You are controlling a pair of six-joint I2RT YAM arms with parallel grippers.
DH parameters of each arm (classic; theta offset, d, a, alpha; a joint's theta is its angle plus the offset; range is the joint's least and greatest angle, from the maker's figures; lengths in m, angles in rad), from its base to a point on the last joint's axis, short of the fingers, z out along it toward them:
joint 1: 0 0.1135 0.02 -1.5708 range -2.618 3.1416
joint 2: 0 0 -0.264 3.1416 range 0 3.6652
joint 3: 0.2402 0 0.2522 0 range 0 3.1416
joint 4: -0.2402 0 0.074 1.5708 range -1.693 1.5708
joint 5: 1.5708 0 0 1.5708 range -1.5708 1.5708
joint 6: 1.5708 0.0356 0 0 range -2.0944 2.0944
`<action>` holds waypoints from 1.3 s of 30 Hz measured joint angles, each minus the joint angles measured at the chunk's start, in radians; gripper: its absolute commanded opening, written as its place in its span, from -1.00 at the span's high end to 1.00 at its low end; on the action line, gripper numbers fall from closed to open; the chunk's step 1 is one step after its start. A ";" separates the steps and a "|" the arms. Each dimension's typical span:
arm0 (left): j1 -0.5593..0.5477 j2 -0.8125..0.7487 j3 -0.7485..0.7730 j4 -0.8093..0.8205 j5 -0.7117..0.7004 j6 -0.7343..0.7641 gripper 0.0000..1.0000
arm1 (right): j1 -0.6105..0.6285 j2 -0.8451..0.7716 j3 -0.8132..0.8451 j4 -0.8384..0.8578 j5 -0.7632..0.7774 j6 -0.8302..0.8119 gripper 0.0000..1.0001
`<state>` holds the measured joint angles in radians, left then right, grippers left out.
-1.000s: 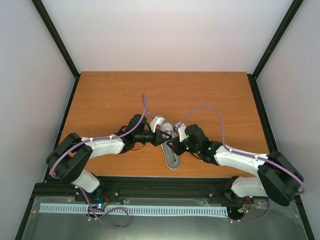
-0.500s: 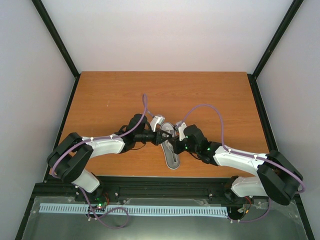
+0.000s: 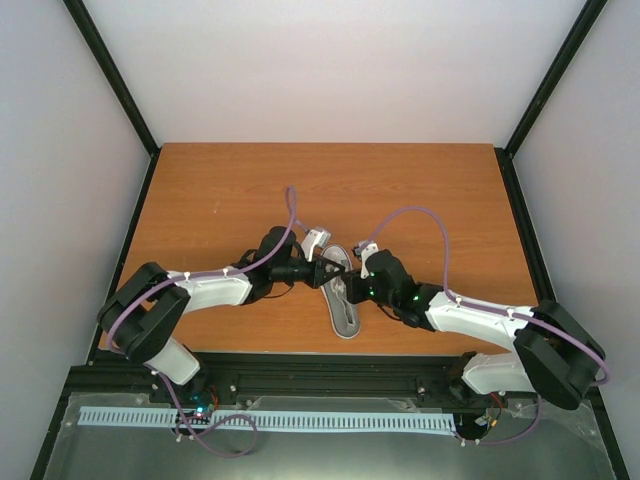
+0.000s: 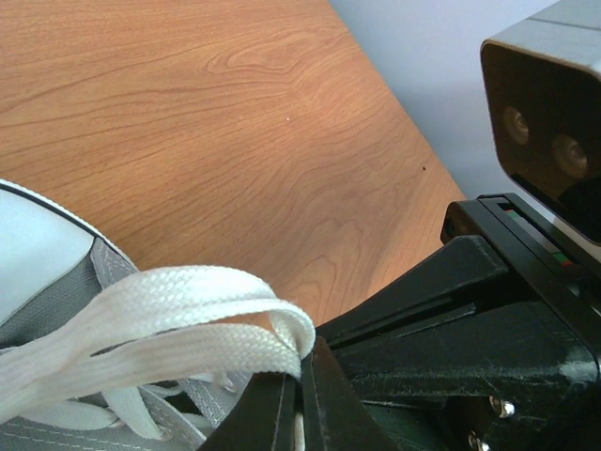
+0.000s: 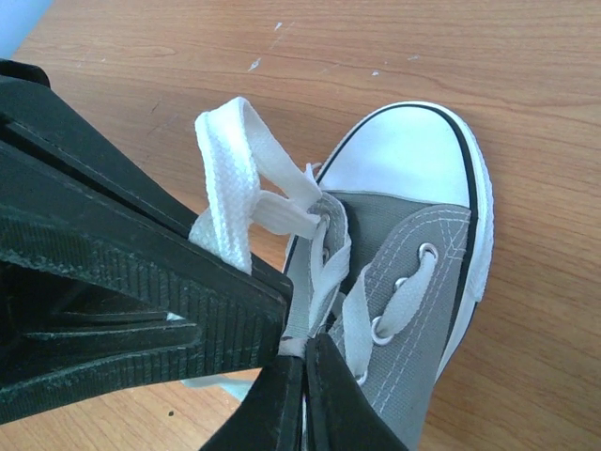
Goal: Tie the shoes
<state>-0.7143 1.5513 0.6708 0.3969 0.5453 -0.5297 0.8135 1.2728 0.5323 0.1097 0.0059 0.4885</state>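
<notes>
The wooden table [image 3: 220,190] is spreading out on every side of the two pincers, which are meeting near its middle. The left arm [image 3: 210,290] and the right arm [image 3: 470,318] are reaching inward from their own sides, and their tips are almost touching. The grey sneaker [image 5: 413,282] is lying flat on the table directly beneath both pincers. Its heel is pointing back toward the arm bases. Its white toe cap [image 5: 408,150] is sitting just beyond the fingertips on the far side.

The left pincer [image 4: 300,381] is pressing its jaws tightly together on a lace loop [image 4: 178,305]. The flat white band is arching out from the tips toward the shoe's tongue, and a sliver of white is showing in the seam between the fingers. In the right wrist view this loop is standing up over the eyelets, just to the left of the right pincer's tips.

The right pincer [image 5: 303,376] is likewise clamping fully closed, pinching a lace strand [image 5: 325,272]. The strand is running down from the top eyelets into the pincer's fingertips. The two pincers are sitting just beside each other above the lacing. The crossed laces [image 5: 394,301] are threading through the eyelets a little to the right of the right pincer's tips.
</notes>
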 measured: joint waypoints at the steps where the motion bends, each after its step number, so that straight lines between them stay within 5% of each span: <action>1: 0.000 0.005 0.002 0.000 0.001 0.000 0.97 | 0.000 0.002 0.000 0.000 0.001 0.003 0.94; 14: -0.004 0.067 0.002 0.048 0.043 -0.028 0.98 | -0.008 -0.018 -0.058 0.030 -0.018 0.021 0.90; 16: -0.005 0.079 0.006 0.058 0.056 -0.035 0.98 | -0.011 -0.051 -0.081 0.030 -0.021 0.021 0.64; 20: -0.005 0.084 0.007 0.056 0.077 -0.040 0.98 | -0.062 -0.174 -0.161 0.015 -0.023 0.004 -0.37; 24: -0.004 0.084 0.010 0.051 0.093 -0.039 0.97 | -0.135 -0.264 -0.190 0.011 -0.093 -0.010 -0.73; 30: -0.004 0.079 0.010 0.035 0.114 -0.027 0.97 | -0.250 -0.238 -0.137 0.060 -0.344 -0.048 -0.81; 39: 0.001 0.035 -0.003 0.025 0.134 -0.024 0.96 | -0.268 -0.053 -0.001 0.147 -0.651 -0.094 -0.75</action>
<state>-0.7136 1.5860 0.6674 0.4221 0.6788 -0.5537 0.5453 1.2201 0.5316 0.2569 -0.6449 0.3946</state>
